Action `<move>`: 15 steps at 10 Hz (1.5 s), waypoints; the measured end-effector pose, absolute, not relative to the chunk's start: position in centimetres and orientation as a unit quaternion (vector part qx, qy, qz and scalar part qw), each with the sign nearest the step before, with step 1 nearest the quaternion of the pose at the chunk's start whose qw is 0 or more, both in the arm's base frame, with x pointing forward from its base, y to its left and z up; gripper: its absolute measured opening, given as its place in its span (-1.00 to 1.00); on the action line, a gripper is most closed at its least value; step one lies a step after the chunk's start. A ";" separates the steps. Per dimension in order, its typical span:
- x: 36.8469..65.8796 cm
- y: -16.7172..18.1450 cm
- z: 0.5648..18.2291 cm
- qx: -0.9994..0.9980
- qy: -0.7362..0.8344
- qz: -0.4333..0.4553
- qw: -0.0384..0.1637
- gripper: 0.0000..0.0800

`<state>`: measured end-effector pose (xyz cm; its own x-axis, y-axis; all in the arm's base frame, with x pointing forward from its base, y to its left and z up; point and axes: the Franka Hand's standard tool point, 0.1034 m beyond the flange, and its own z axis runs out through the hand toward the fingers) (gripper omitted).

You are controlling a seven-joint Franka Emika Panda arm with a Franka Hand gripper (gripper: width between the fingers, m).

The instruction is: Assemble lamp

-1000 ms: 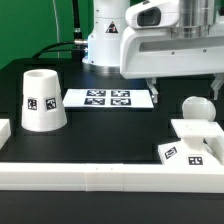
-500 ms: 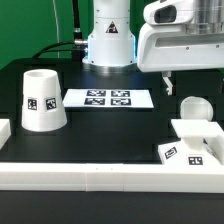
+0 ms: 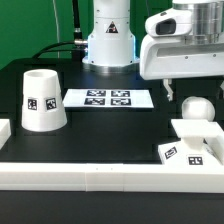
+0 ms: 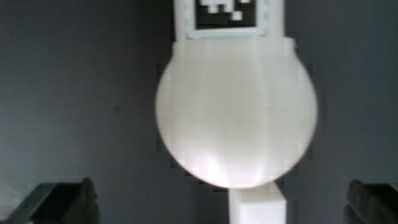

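The white bulb (image 3: 197, 108) rests at the exterior view's right, behind the flat base (image 3: 187, 152) with its square tags. My gripper (image 3: 192, 90) hangs just above the bulb, open and empty. In the wrist view the bulb (image 4: 240, 105) fills the middle, with a tag on its stem end. Both dark fingertips (image 4: 61, 201) stand wide apart on either side of its round head and do not touch it. The cone shade (image 3: 43, 100) stands upright at the exterior view's left, far from the gripper.
The marker board (image 3: 108, 98) lies flat at the back middle. A long white rail (image 3: 100, 178) runs along the front edge, with a short white block at the far left. The robot's base stands behind the marker board.
The gripper has moved to the exterior view's right, from over the marker board's end to above the bulb. The lamp parts have not moved.
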<state>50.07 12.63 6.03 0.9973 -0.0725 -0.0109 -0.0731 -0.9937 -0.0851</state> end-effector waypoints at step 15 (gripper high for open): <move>48.3 13.2 4.6 -0.917 0.011 0.398 0.025 0.75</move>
